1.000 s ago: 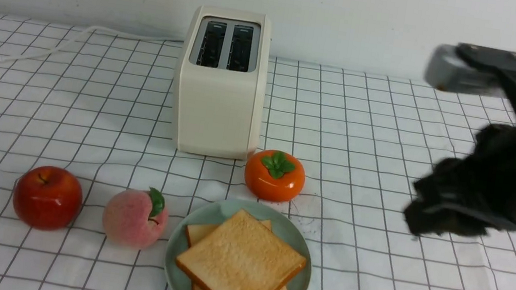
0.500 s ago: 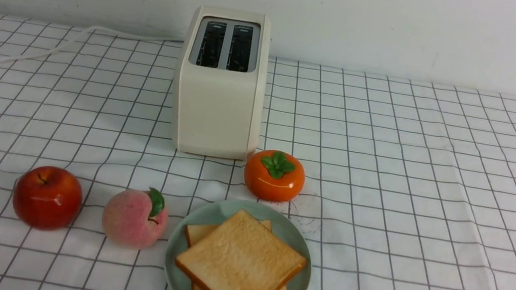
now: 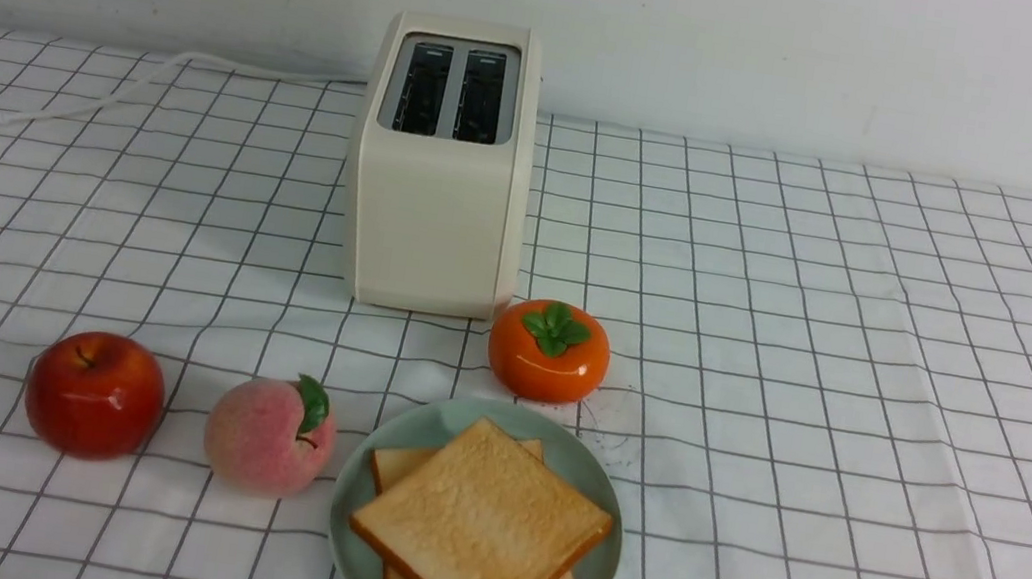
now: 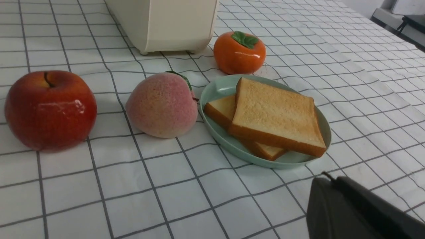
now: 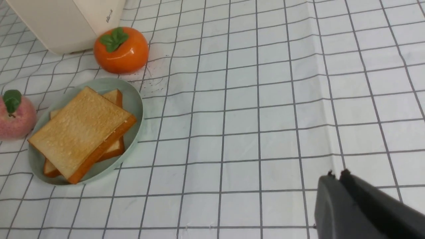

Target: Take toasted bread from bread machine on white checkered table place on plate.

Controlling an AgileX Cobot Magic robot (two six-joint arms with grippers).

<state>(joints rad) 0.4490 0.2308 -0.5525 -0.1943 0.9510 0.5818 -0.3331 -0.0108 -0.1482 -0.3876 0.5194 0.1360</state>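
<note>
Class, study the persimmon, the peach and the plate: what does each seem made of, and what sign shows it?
The persimmon: probably glossy plastic or glazed ceramic, given its sharp highlights. The peach: likely a model with matte flocked skin, fuzzy, no shine. The plate: smooth pale green, plastic or ceramic; unclear which.

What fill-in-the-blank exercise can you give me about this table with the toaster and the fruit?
1. Both slices of toasted bread lie stacked on the pale green ____.
2. The two slots of the bread machine are ____.
3. Between the red apple and the toasted bread sits a pink ____.
4. The persimmon has a ____ leaf cap.
Missing words: plate; empty; peach; green.
</note>
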